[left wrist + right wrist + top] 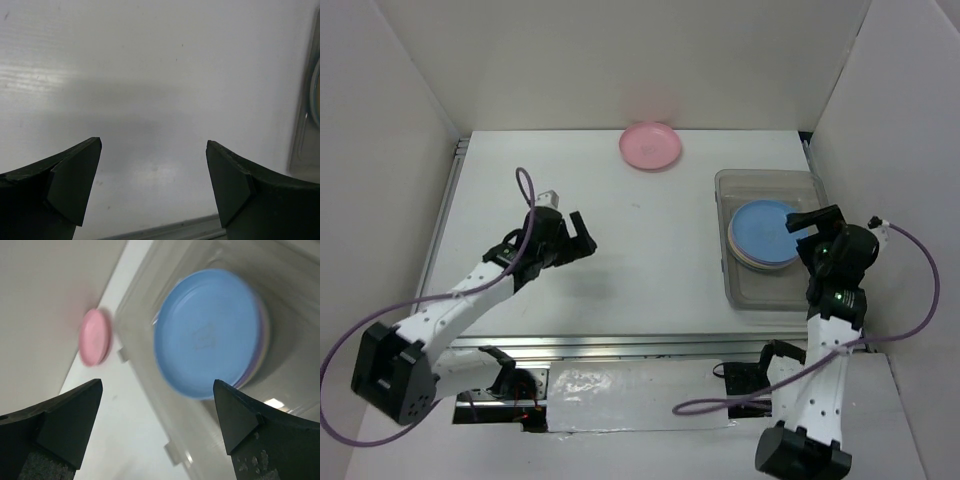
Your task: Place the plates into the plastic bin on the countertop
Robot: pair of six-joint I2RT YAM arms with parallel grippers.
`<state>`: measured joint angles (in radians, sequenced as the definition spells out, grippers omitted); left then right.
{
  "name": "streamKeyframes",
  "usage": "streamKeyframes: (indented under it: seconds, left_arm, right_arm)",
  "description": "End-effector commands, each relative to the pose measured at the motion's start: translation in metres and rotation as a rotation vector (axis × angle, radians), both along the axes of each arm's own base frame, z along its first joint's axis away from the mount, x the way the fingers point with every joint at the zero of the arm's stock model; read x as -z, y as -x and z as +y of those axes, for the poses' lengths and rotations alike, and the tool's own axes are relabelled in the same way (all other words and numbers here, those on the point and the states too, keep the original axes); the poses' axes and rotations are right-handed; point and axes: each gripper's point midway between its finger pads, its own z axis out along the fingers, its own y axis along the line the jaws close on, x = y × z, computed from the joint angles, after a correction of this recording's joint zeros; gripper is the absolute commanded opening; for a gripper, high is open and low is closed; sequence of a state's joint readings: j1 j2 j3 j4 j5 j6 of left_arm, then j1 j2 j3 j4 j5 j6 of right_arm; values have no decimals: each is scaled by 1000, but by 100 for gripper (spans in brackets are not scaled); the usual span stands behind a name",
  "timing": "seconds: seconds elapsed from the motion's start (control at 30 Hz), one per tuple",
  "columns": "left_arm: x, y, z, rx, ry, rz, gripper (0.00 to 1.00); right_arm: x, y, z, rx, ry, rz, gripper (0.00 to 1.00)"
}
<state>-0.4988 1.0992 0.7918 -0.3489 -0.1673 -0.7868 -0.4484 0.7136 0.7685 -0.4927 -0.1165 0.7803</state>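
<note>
Plates stacked in the plastic bin, right of frame, blue one on top; pink plate alone on the worktop, top centre. We see left fingers and right fingers spread wide, empty.

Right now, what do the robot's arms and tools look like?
The left arm and right arm have white links with black joints and black bases. A purple cable loops from each. The left tool and right tool are black, with two wedge-shaped fingers.
</note>
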Motion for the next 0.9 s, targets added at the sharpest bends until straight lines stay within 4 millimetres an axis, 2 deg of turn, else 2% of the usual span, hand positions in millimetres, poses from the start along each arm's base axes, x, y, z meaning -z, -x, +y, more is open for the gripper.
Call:
streamKeyframes:
  seconds: [0.0, 0.03, 0.07, 0.1, 0.13, 0.17, 0.2, 0.23, 0.27, 0.3, 0.37, 0.4, 0.47, 0.5, 0.53, 0.6, 0.7, 0.87]
  left_arm:
    - [-38, -75, -21, -67, 195, -170, 99]
    - [-19, -94, -29, -64, 227, -132, 99]
    - [-15, -115, -25, -118, 288, -124, 99]
    - [-23, -139, -28, -131, 339, -177, 99]
    - [-5, -168, -35, -147, 374, -134, 99]
    - [-3, -188, -40, -148, 395, -153, 99]
    - [1, -204, -47, -146, 404, -147, 99]
    - [9, -238, -59, -139, 420, -154, 99]
    - [17, -252, -69, -119, 435, -142, 99]
    - [24, -284, -83, -111, 447, -150, 99]
    - [40, -313, -90, -133, 441, -146, 99]
    - [48, -338, -98, -142, 448, -162, 99]
    - [68, -357, -98, -199, 442, -133, 99]
    - [75, -372, -104, -198, 449, -146, 99]
    - [80, -375, -107, -204, 454, -136, 99]
    - [93, -389, -99, -281, 414, -162, 99]
    - [112, -396, -96, -314, 371, -169, 97]
    - [139, -397, -95, -323, 307, -140, 82]
  right_arm:
    - [-30, 12, 67, -269, -15, -143, 100]
    - [-35, 15, 83, -340, -24, -162, 100]
    - [-40, 19, 96, -400, -27, -183, 100]
    - [-48, 27, 123, -523, -42, -225, 100]
    - [-52, 31, 136, -594, -37, -251, 100]
    - [-56, 37, 150, -663, -46, -261, 100]
    - [-56, 41, 158, -702, -53, -262, 100]
    - [-58, 48, 171, -778, -67, -276, 100]
    - [-59, 53, 178, -816, -74, -278, 100]
    - [-59, 59, 187, -861, -77, -283, 100]
    - [-58, 67, 195, -900, -80, -304, 100]
    - [-58, 73, 203, -940, -83, -310, 100]
    - [-54, 80, 208, -972, -89, -302, 100]
    - [-53, 84, 211, -994, -82, -301, 100]
    - [-52, 87, 214, -1009, -86, -298, 100]
    - [-52, 93, 215, -1030, -70, -302, 100]
    - [-60, 101, 216, -1055, -40, -315, 100]
    - [-81, 115, 214, -1059, 14, -345, 100]
